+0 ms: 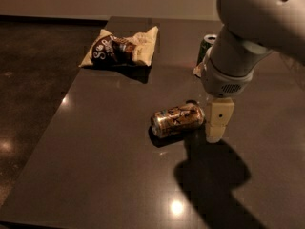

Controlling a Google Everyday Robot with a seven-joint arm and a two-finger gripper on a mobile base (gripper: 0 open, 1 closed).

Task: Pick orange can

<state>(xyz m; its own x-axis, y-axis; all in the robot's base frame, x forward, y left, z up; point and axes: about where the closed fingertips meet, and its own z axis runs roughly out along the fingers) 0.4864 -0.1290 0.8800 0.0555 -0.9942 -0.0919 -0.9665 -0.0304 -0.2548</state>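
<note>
In the camera view, the small orange-gold aluminium drink can with dark and white print [177, 120] lay on its side near the middle of the dark, glossy table [105, 151], well away from the left edge and from the far edge. Its long axis ran roughly left to right, with one silver end turned toward the left edge and slightly toward the near edge. The cream-coloured claw [215, 128] hung from the robot's pale grey arm [238, 56] just beside the can's right end, pointing down at the table. It was so close to the can that contact could not be told, and whether the claw was apart or together could not be told either. A broad shadow of the arm fell on the table toward the near edge, below the claw.

A green drink can [207, 44] stood upright near the far edge, partly hidden behind the arm and well apart from the orange can. Whether its top was opened could not be seen. A crumpled cream and dark brown snack bag [121, 49] lay flat by the far left corner of the table. Its contents did not show. Neither can showed what it held.
</note>
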